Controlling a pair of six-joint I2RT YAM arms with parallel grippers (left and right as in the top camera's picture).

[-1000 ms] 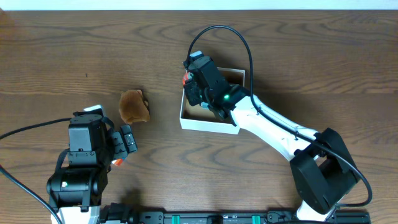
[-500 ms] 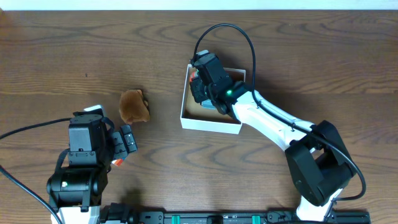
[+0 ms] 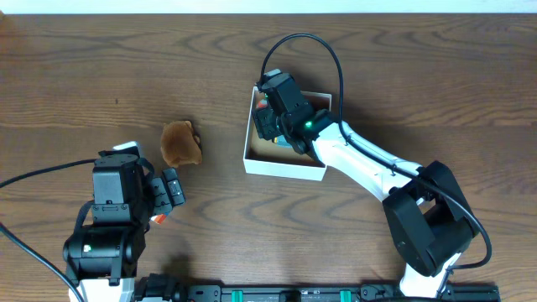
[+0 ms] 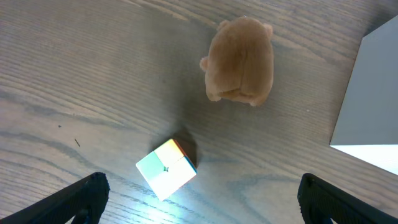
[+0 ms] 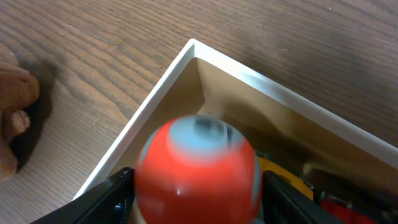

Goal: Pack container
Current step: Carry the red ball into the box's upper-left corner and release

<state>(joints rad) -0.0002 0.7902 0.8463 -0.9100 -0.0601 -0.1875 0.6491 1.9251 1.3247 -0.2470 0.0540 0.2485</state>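
Note:
The container (image 3: 282,164), a small square box with low white walls and brown cardboard inside, sits at the table's middle; its corner shows in the right wrist view (image 5: 193,45). My right gripper (image 3: 270,116) hangs over the box's far left corner, opening around a red ball with a pale blue patch (image 5: 196,169). Yellow and red items (image 5: 292,183) lie in the box behind the ball. My left gripper (image 4: 198,199) is open and empty near the front left, above a small multicoloured cube (image 4: 166,168).
A brown plush toy (image 3: 180,143) lies on the wood left of the box, also in the left wrist view (image 4: 241,60) and at the right wrist view's left edge (image 5: 13,118). The box's white wall shows at the left wrist view's right (image 4: 368,99).
My right gripper has moved only a little, over the box's far left corner, and is opening around the red ball. The left arm has not moved.

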